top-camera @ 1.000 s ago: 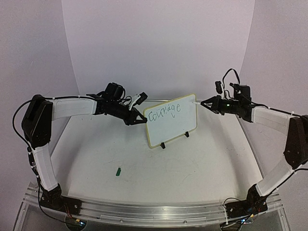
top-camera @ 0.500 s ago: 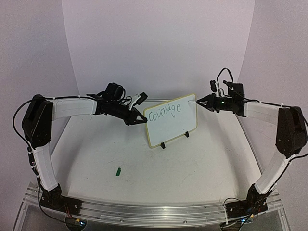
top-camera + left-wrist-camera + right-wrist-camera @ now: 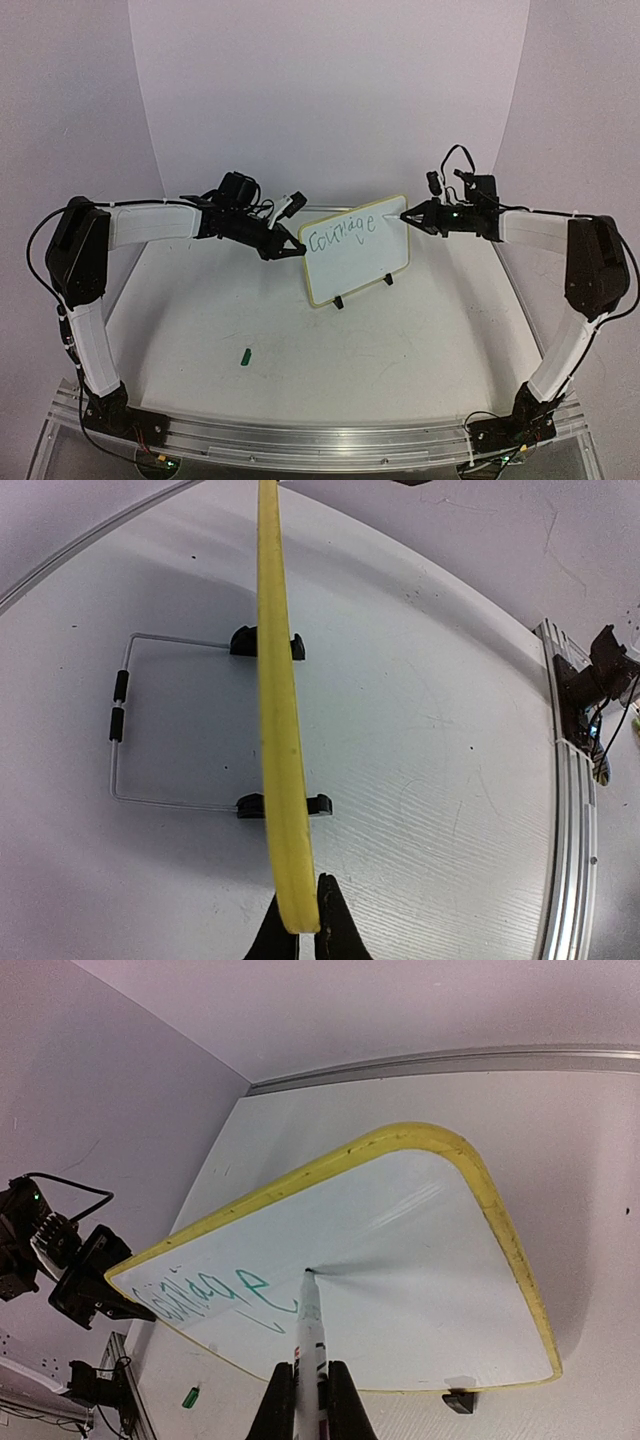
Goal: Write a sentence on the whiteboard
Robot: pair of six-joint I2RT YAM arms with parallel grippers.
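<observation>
Left hand (image 3: pixel 298 935): pinched yellow-rimmed white whiteboard (image 3: pixel 362 258) edge.
Right hand (image 3: pixel 312 1392): gripped white marker (image 3: pixel 309 1332), tip at board.
Stroke: needed light pressure.

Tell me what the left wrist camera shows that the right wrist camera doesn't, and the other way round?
Only the left wrist view: the whiteboard edge-on, a yellow strip, and the wire stand behind it. Only the right wrist view: the board's white face, the green writing, the marker in the right pincer with its tip on the board, and a small green cap on the table. Both: the whiteboard, the table and the left pincer clamped on its rim.
</observation>
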